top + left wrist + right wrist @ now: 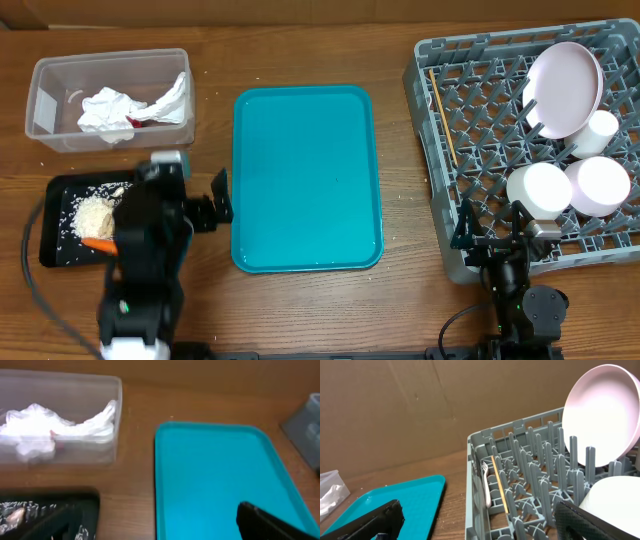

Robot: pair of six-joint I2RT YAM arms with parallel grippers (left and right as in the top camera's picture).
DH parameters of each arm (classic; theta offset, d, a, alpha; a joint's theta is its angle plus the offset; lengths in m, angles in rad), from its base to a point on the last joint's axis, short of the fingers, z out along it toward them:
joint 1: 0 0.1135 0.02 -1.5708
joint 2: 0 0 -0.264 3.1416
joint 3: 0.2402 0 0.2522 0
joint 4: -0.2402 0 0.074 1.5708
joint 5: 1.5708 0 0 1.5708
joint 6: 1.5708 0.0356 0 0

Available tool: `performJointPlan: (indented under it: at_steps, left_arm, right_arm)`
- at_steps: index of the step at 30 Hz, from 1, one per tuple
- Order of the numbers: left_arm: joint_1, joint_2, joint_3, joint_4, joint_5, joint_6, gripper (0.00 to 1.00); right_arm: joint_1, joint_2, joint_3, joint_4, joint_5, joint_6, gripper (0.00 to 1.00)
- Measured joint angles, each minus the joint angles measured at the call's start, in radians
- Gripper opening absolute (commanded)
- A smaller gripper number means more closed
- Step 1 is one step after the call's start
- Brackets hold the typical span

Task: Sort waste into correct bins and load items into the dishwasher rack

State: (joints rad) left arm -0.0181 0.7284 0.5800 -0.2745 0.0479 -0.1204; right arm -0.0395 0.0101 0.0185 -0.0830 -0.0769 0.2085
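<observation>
Grainy brown wood forms the tabletop (pixel 400 300) around a smooth teal tray (pixel 305 180). Crumpled napkins (pixel 120 108) fill the clear tub (pixel 40 100). Beige crumbs (pixel 90 212) and a carrot (pixel 97 244) lie in the black tray (pixel 50 225). The round plate (pixel 565 88), bowls (pixel 540 190), cup (pixel 602 130), fork (pixel 486 487) and thin stick (pixel 443 115) occupy the lattice grey rack (pixel 440 70). The left hand (pixel 222 197) and the right hand (pixel 493 232) both gape apart, empty.

You see the clear tub (pixel 40 100) top left w/ white napkins (pixel 118 108) inside. Below it the black tray (pixel 52 238) holds crumbs (pixel 92 213) and a carrot (pixel 97 244), partly under the left arm (pixel 145 260). The teal tray (pixel 306 178) lies in the middle. At right, the rack (pixel 480 150) holds the plate (pixel 565 88), the cup (pixel 603 132), two bowls (pixel 538 190) and the stick (pixel 441 115).
</observation>
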Motion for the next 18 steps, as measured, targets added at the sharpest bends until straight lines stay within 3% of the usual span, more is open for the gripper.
performJointPlan:
  at_steps: [3,10,18]
  left_arm:
    - [0.000,-0.178,-0.196,0.179,-0.003,0.000,1.00]
    - [0.000,-0.475,-0.459,0.354,-0.038,0.000,1.00]
    - [0.008,-0.684,-0.566,0.341,-0.069,0.001,1.00]
  right_arm:
    - [0.000,0.001,0.000,0.000,0.000,0.000,1.00]
    - [0.000,0.001,0.000,0.001,0.000,0.000,1.00]
    - [0.000,0.001,0.000,0.000,0.000,0.000,1.00]
